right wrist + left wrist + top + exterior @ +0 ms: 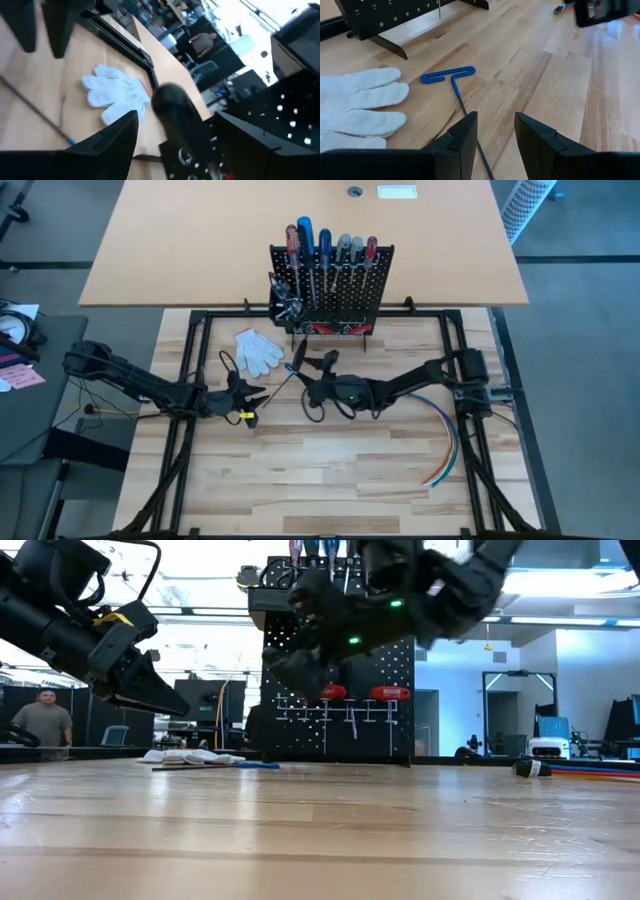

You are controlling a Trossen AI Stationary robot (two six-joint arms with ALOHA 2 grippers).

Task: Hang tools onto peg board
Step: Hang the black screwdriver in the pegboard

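Left wrist view: left gripper (495,135) straddles blue T-handle key's (451,80) shaft, fingers apart; right gripper (312,370) gapes wide, empty.

No writing, label, brand or number could be read anywhere I looked. The small white rectangular tag (397,192) on the far tan surface (180,250) was too small to make out, and the upright black perforated peg board (350,290) carried no legible markings.

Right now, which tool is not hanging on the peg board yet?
The blue T-handle key: it lies flat on the table beside the white glove, while the other tools hang on the peg board.
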